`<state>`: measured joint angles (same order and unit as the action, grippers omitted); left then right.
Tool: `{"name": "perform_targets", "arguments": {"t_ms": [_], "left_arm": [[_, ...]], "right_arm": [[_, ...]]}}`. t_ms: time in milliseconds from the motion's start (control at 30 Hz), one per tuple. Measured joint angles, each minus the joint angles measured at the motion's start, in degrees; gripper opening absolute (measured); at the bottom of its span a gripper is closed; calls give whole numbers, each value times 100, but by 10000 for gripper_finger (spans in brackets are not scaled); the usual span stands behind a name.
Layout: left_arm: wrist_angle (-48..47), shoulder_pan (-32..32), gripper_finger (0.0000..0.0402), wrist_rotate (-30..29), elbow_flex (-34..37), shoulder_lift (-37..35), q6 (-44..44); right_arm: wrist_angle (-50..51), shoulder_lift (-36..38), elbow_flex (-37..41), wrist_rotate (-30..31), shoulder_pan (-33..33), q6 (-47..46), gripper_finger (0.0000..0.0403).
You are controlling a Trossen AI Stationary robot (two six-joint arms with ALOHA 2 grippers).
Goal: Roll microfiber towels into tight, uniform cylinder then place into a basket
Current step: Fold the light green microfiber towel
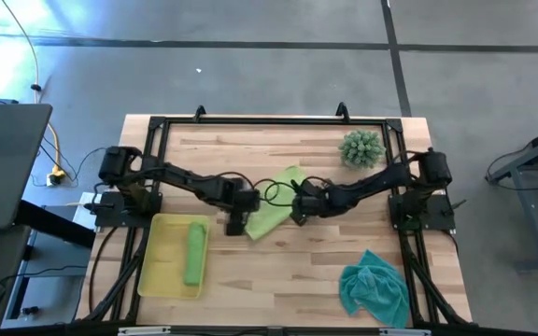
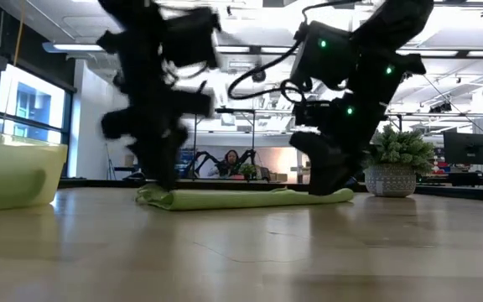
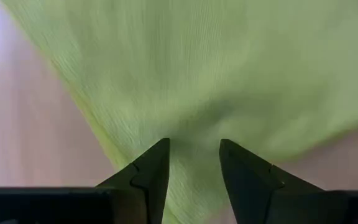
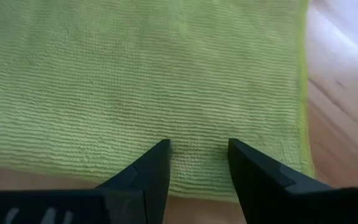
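A lime green towel (image 1: 274, 213) lies flat on the table's middle; it also shows in the low view (image 2: 241, 199). My left gripper (image 1: 236, 224) is open at the towel's left end, its fingers astride the cloth (image 3: 194, 155). My right gripper (image 1: 299, 211) is open at the towel's right end, over an edge of the cloth (image 4: 197, 155). A second lime green towel (image 1: 195, 252) lies rolled in the yellow basket (image 1: 162, 271) at the near left. The teal towel (image 1: 374, 287) lies crumpled at the near right. My left gripper points down over the towel's left end (image 3: 191, 124), fingers open on either side of the cloth; I cannot tell whether they touch it. My right gripper points down over the towel's right end near its edge (image 4: 197, 180), fingers open; I cannot tell whether they touch it.
A spiky green plant in a pot (image 1: 361, 147) stands at the far right, also in the low view (image 2: 397, 164). Bare wood lies between the basket and the teal towel along the near edge. A person sits in the room far behind the table (image 2: 229, 159).
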<state>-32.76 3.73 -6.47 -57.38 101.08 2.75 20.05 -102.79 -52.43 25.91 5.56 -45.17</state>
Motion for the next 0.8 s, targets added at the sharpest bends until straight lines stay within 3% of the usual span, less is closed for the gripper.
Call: {"name": "perform_targets", "arguments": {"t_ms": [33, 233, 367, 533, 667, 800], "left_arm": [[-304, 10, 131, 18, 57, 10, 70], [187, -186, 131, 311, 98, 284, 818], [796, -467, 131, 349, 113, 338, 1430], [1815, -757, 131, 590, 134, 392, 2122], [2496, -849, 131, 916, 137, 395, 2262], [2318, -847, 131, 995, -117, 304, 2074]], "right_arm": [[-12, -8, 31, 11, -15, 3, 154], [-68, -69, 72, 464, -201, 641, 154], [-375, -87, 84, 818, -460, 1570, 154], [-769, -87, 84, 819, -843, 2746, 154], [-999, -85, 84, 819, -1061, 3566, 154], [-802, 57, 13, 764, -1129, 3571, 154]]}}
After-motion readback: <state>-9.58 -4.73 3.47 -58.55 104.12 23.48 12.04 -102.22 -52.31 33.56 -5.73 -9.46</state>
